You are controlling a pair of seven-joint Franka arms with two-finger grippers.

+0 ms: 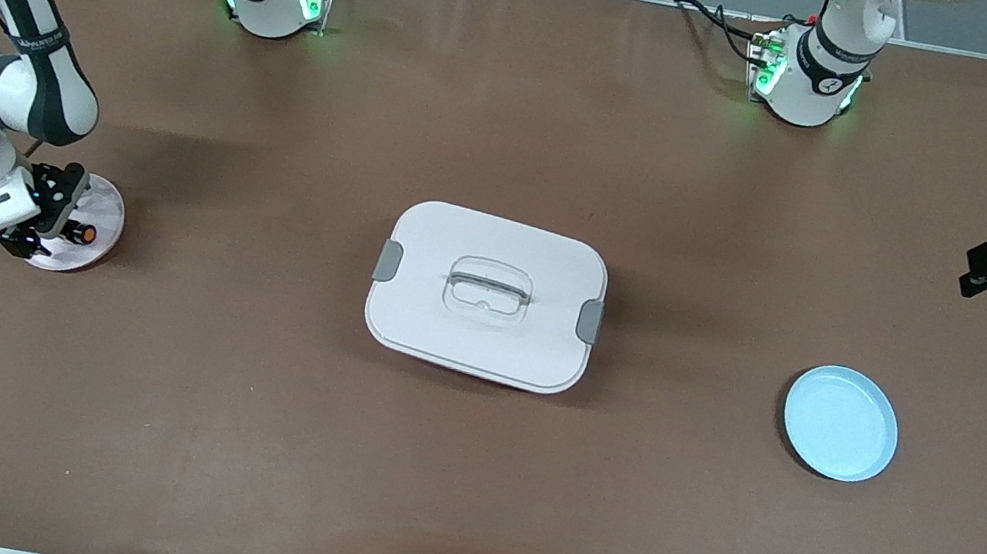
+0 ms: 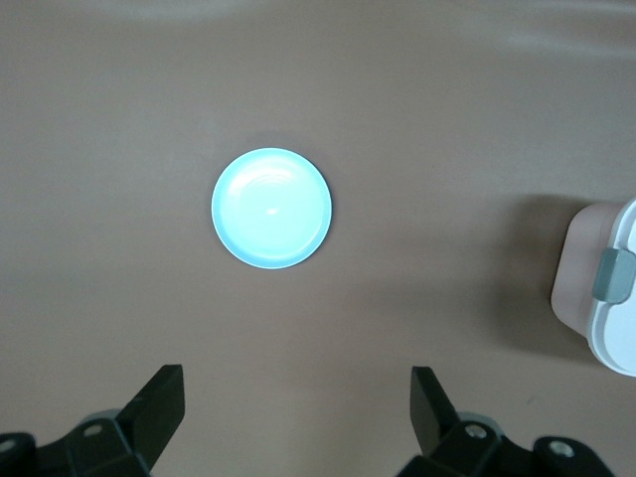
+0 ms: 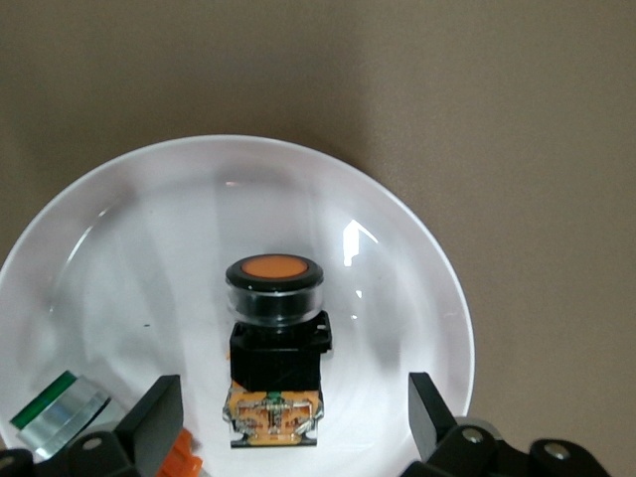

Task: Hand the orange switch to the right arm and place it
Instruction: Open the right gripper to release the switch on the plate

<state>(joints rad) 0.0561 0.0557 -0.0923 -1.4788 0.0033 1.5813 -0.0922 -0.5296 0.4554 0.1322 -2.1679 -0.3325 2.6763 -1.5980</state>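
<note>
The orange switch (image 1: 86, 232) (image 3: 275, 328), a black body with a round orange face, lies on a small white plate (image 1: 104, 208) (image 3: 397, 219) at the right arm's end of the table. My right gripper (image 1: 46, 224) (image 3: 293, 417) hangs low over this plate and is open. Its fingers stand on either side of the switch's terminal end without touching it. My left gripper (image 1: 977, 271) (image 2: 296, 393) is open and empty, up in the air over the left arm's end of the table.
A white lidded box (image 1: 486, 294) (image 2: 606, 288) with grey clips sits mid-table. A light blue plate (image 1: 840, 423) (image 2: 271, 208) lies toward the left arm's end, nearer the front camera. A green-and-silver part (image 3: 55, 412) and an orange piece (image 3: 179, 459) share the white plate.
</note>
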